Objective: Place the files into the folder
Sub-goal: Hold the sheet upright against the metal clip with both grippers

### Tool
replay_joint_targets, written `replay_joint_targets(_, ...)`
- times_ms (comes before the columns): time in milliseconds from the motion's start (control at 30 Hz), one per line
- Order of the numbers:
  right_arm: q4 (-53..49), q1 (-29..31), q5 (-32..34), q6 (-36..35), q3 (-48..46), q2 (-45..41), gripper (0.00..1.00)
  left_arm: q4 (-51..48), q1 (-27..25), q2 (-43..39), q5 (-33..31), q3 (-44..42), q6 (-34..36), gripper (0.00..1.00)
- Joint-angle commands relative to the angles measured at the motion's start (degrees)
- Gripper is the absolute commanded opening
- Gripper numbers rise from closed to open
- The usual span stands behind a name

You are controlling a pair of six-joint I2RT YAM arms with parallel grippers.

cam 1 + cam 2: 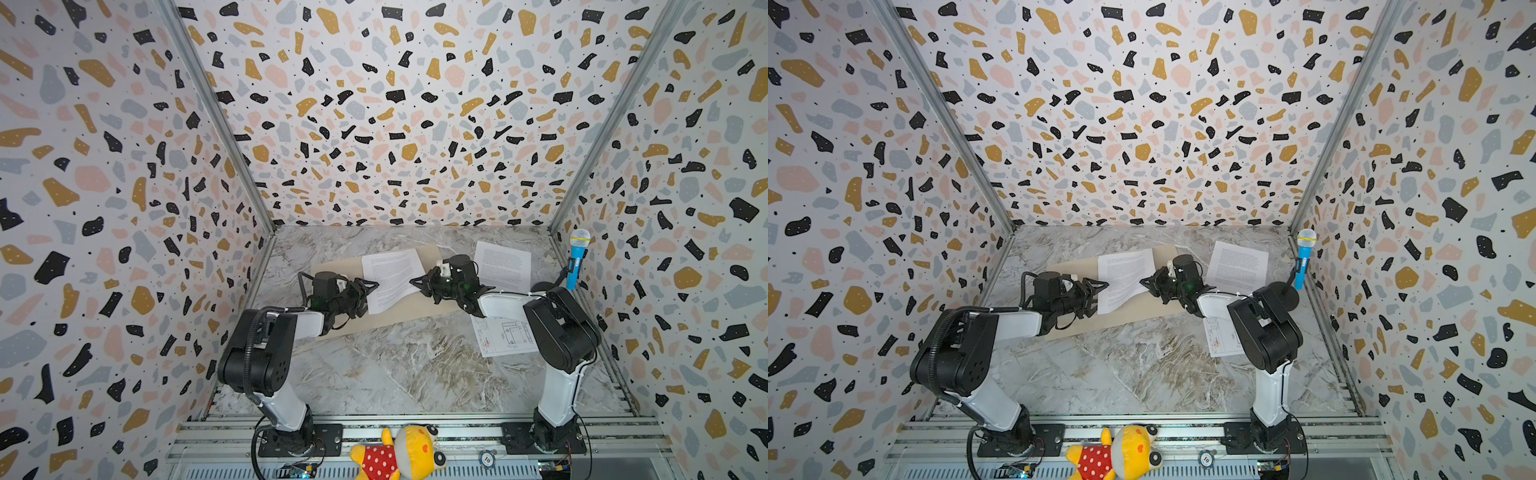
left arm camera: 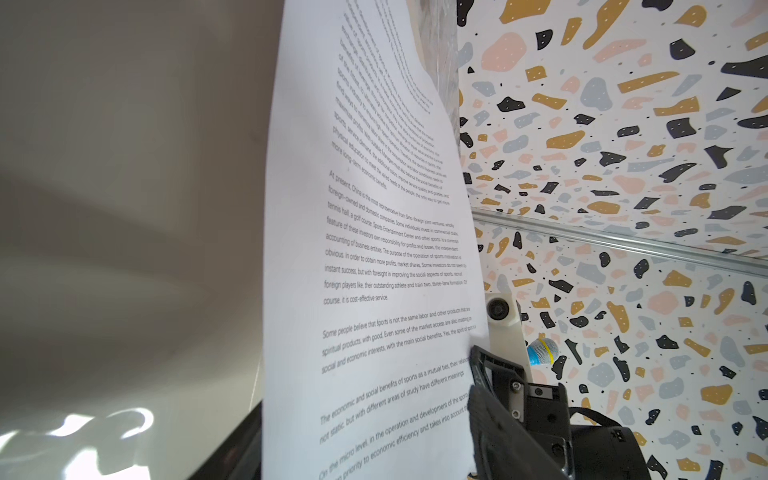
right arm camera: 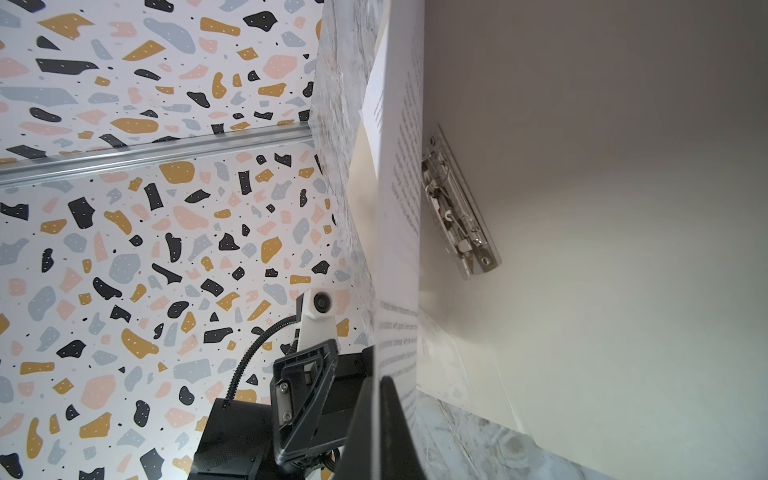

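Note:
The beige folder (image 1: 415, 318) (image 1: 1142, 318) lies open and flat on the marble table, and its metal clip (image 3: 457, 208) shows in the right wrist view. A printed text sheet (image 1: 390, 278) (image 1: 1125, 278) (image 2: 374, 249) is held bowed over it. My right gripper (image 1: 415, 282) (image 1: 1144, 281) (image 3: 380, 382) is shut on that sheet's right edge. My left gripper (image 1: 368, 297) (image 1: 1098, 297) (image 2: 365, 424) is at the sheet's left edge, jaws apart on either side of the paper. A second text sheet (image 1: 503, 266) lies at the back right. A diagram sheet (image 1: 503, 336) lies partly under the right arm.
A blue toy microphone (image 1: 577, 259) stands against the right wall. A yellow plush toy (image 1: 399, 453) lies on the front rail between the arm bases. Patterned walls close in the table on three sides.

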Motion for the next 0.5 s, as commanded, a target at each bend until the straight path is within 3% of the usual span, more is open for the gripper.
replay_joint_targets(0,0.4,0.3,0.2,-0.1,-0.6,-2.2,0.01,6.5,-0.4,0.3,0.5,-1.5,-3.5,0.69)
replay_joint_targets(267,-1.8,0.1,0.5,-2.1,-0.8,-2.6,0.02,7.3,-0.3,0.1,-0.2,-2.3,-4.0,0.62)
replay_joint_targets(467,-4.2,-0.2,0.4,-4.4,-1.2,-3.3,0.03,7.0,-0.3,0.3,-0.1,-2.5,-3.4,0.48)
